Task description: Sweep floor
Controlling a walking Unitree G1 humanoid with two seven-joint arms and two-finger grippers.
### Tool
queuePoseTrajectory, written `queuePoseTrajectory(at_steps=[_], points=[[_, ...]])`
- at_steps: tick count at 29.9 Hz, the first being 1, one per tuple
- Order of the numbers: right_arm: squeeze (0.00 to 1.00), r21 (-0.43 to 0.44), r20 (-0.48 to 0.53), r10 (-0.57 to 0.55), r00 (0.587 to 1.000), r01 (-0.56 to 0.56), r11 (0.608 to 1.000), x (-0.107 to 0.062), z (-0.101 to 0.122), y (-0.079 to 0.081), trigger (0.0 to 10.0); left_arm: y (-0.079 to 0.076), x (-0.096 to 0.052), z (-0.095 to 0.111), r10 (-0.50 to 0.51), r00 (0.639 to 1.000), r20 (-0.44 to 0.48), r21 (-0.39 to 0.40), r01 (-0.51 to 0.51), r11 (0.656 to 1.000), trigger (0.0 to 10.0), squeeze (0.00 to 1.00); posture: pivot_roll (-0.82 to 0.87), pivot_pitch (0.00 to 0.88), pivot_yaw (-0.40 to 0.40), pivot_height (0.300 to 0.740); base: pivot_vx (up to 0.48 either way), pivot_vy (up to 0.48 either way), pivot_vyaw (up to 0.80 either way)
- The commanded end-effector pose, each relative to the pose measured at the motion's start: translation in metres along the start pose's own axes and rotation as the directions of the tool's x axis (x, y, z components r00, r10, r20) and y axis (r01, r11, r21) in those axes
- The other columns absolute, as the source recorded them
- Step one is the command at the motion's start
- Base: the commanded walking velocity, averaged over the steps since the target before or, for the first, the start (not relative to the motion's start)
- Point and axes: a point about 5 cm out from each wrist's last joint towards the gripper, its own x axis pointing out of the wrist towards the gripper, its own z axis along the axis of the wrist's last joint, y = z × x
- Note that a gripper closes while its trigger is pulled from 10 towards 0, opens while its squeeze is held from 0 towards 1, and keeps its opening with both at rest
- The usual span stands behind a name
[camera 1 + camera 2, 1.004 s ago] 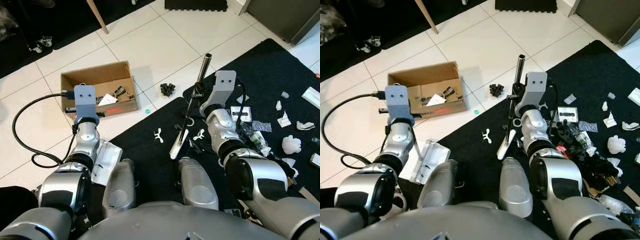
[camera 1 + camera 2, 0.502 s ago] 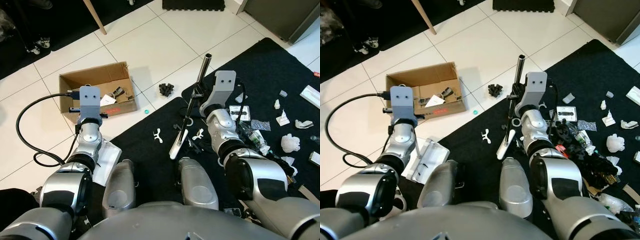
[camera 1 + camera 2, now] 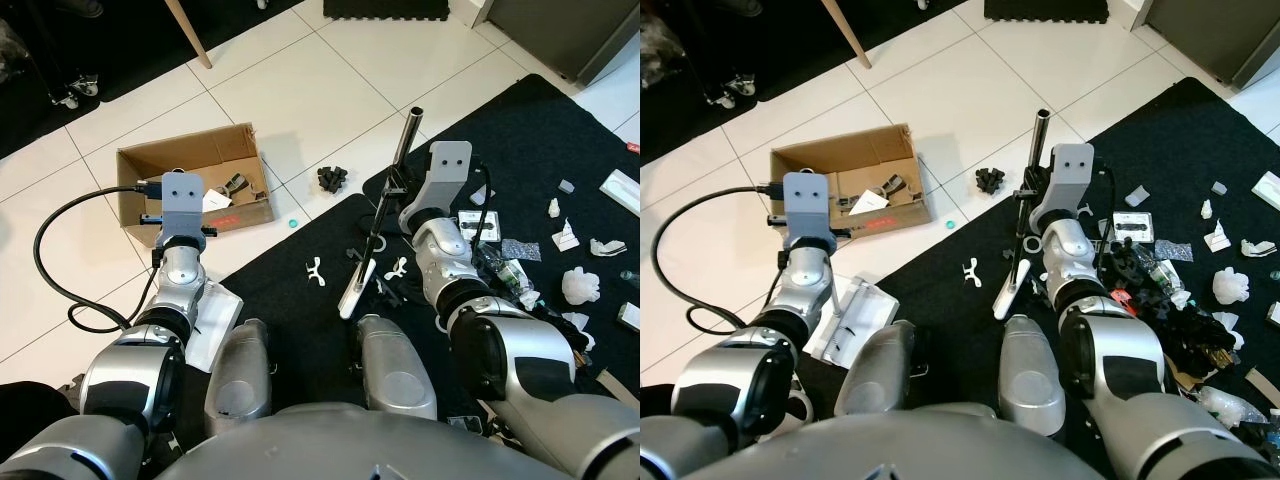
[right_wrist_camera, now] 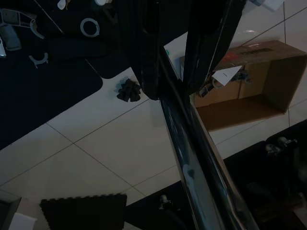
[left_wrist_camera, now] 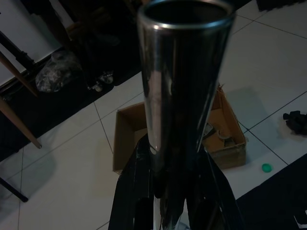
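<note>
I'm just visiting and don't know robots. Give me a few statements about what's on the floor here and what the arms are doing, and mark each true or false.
1. The cardboard box stands on the white tiles. True.
2. The right gripper is closed around a metal pole. True.
3. The black mat is bare. False: white and black scraps lie scattered over it.
4. The small green cap lies inside the box. False: it lies on the tile beside the box.
5. The left gripper holds a metal tube. True.
6. The clump of black pieces rests on the mat. False: it sits on the tile.
</note>
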Motion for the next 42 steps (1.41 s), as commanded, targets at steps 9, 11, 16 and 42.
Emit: queuePoseTrajectory(at_steps=[9, 11, 16, 42], points=[[0.0, 0.001, -0.031, 0.009, 0.999, -0.009, 1.0, -0.0026, -0.007, 0.0015, 10.0, 0.001, -0.0004, -0.0025, 0.004, 1.0, -0.009, 0.037, -0.004, 0.999, 10.0, 0.0, -0.03, 0.0, 0.044, 0.74, 0.0, 0.0, 0.0], [0.0, 0.001, -0.032, 0.009, 0.999, -0.009, 1.0, -0.0026, -0.0072, 0.0018, 10.0, 0.0013, -0.0002, -0.0025, 0.005, 1.0, -0.009, 0.037, -0.005, 0.999, 10.0, 0.0, -0.03, 0.0, 0.045, 0.74, 0.0, 0.0, 0.0], [0.0, 0.0, -0.033, 0.01, 0.999, -0.009, 1.0, -0.0027, -0.0076, 0.0021, 10.0, 0.0016, -0.0001, -0.0024, 0.005, 1.0, -0.009, 0.038, -0.005, 0.999, 10.0, 0.0, -0.03, 0.0, 0.046, 0.74, 0.0, 0.0, 0.0], [0.0, -0.003, -0.035, 0.011, 0.999, -0.011, 1.0, -0.003, -0.0081, 0.0022, 10.0, 0.0019, 0.0004, -0.0019, 0.006, 1.0, -0.008, 0.04, -0.006, 0.999, 10.0, 0.0, -0.03, 0.0, 0.047, 0.74, 0.0, 0.0, 0.0]])
